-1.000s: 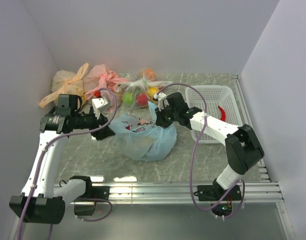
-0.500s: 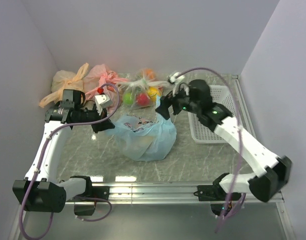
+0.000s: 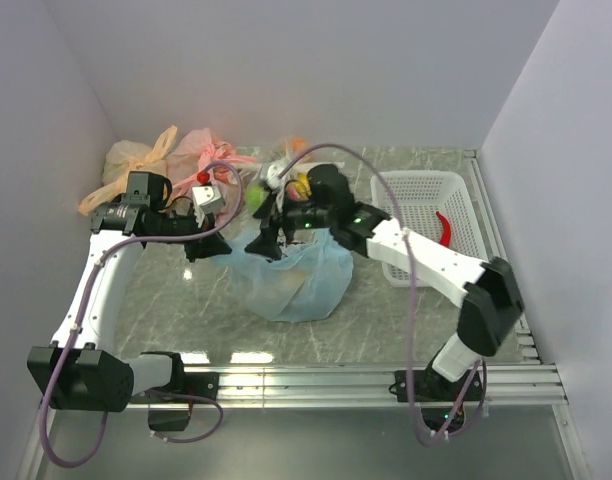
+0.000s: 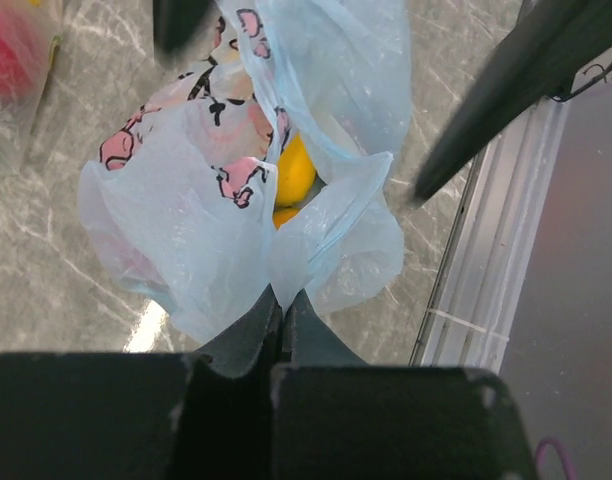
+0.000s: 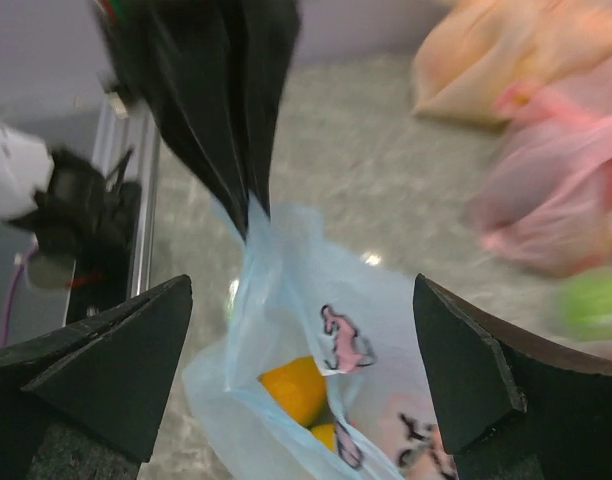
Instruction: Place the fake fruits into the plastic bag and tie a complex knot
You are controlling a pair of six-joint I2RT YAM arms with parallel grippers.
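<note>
Left gripper (image 4: 283, 315) of mine is pressed together on a fold of the plastic bag (image 4: 186, 230). It pinches the thin blue film at one side of the mouth and holds that edge up off the table (image 3: 386, 320). My right gripper (image 5: 302, 285) hangs spread wide close to the left one, with nothing between its fingers.

The bag sits mid-table between my two arms, slumped and part open. One of the fake fruits (image 4: 296, 170), orange-yellow, shows through the gap, with another yellow piece just under it. How many more lie inside I cannot tell.

I judge the film to be very light, limp and slick. It will crumple rather than push, and it could slide out of a shallow pinch. The fruits are the only weight, and they will roll to the lowest point when I lift.

So my right side should take the film close to the left gripper's pinch, gathered deep between the pads and well above the fruits. The pull should be gentle, since film this thin may stretch or tear.
</note>
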